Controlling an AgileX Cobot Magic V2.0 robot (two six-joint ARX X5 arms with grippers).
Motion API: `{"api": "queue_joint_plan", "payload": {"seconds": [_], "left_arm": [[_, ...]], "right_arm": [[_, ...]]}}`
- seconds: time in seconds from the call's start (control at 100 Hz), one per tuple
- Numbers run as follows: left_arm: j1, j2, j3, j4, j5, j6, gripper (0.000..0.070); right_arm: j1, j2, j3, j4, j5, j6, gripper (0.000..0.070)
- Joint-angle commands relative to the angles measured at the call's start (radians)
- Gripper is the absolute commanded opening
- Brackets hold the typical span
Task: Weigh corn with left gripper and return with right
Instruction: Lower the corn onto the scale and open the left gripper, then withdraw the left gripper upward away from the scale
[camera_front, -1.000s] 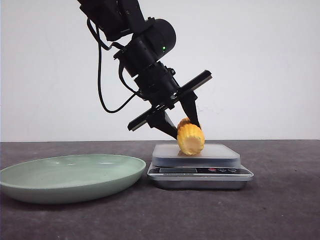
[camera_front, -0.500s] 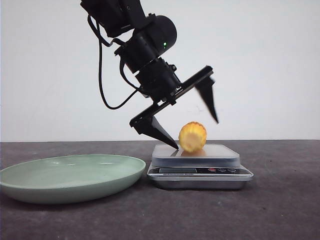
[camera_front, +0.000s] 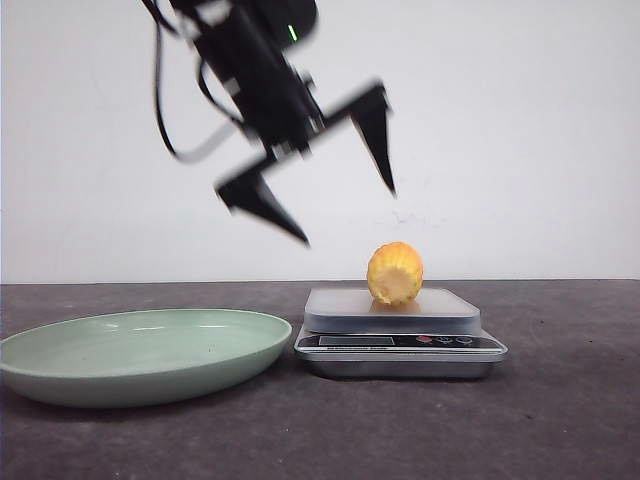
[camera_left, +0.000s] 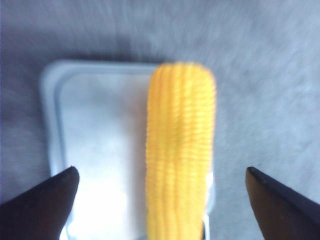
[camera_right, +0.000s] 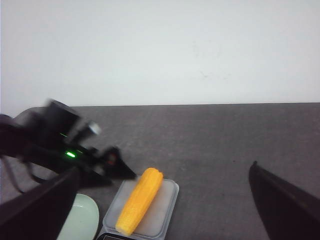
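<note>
The yellow-orange corn (camera_front: 394, 273) lies on the platform of the kitchen scale (camera_front: 400, 330), free of any gripper. It also shows in the left wrist view (camera_left: 180, 155) and the right wrist view (camera_right: 139, 200). My left gripper (camera_front: 345, 215) is open and empty, lifted well above and left of the corn, blurred by motion. In the left wrist view the left gripper (camera_left: 162, 180) has its jaws wide apart on either side of the corn, far above it. My right gripper (camera_right: 165, 175) is open and empty, high above the table, looking down on the scale (camera_right: 160, 210).
A pale green plate (camera_front: 140, 352) sits on the dark table left of the scale; its edge shows in the right wrist view (camera_right: 82, 220). A white wall stands behind the table.
The left gripper let go of the corn on the scale, opened wide, then rose up and to the left. The corn rolled slightly right and settled.
</note>
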Motion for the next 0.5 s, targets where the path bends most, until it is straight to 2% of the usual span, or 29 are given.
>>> {"api": "queue_joint_plan", "payload": {"seconds": [0.0, 0.1, 0.15, 0.26, 0.4, 0.46, 0.49], "left_arm": [[-0.003, -0.049, 0.018, -0.030, -0.008, 0.068, 0.0654], [-0.002, -0.156, 0.018, -0.102, -0.043, 0.153, 0.0454], [-0.004, -0.218, 0.018, -0.132, -0.056, 0.195, 0.0369], [-0.019, -0.365, 0.018, -0.176, -0.059, 0.257, 0.0248], [-0.037, -0.568, 0.018, -0.220, -0.059, 0.298, 0.0066], [-0.041, -0.655, 0.018, -0.244, -0.059, 0.314, 0.0013], [-0.042, -0.698, 0.018, -0.257, -0.059, 0.319, 0.0010]], "right_arm": [[0.004, 0.012, 0.017, 0.010, 0.005, -0.012, 0.0691], [0.004, 0.016, 0.017, 0.008, 0.005, -0.011, 0.0689], [0.004, 0.020, 0.017, 0.007, 0.004, -0.011, 0.0658], [0.004, 0.027, 0.017, 0.005, 0.000, -0.011, 0.0580], [0.004, 0.027, 0.017, 0.006, -0.003, -0.010, 0.0520], [0.004, 0.033, 0.017, 0.006, -0.007, -0.006, 0.0472], [0.004, 0.033, 0.017, 0.005, -0.008, -0.003, 0.0440]]}}
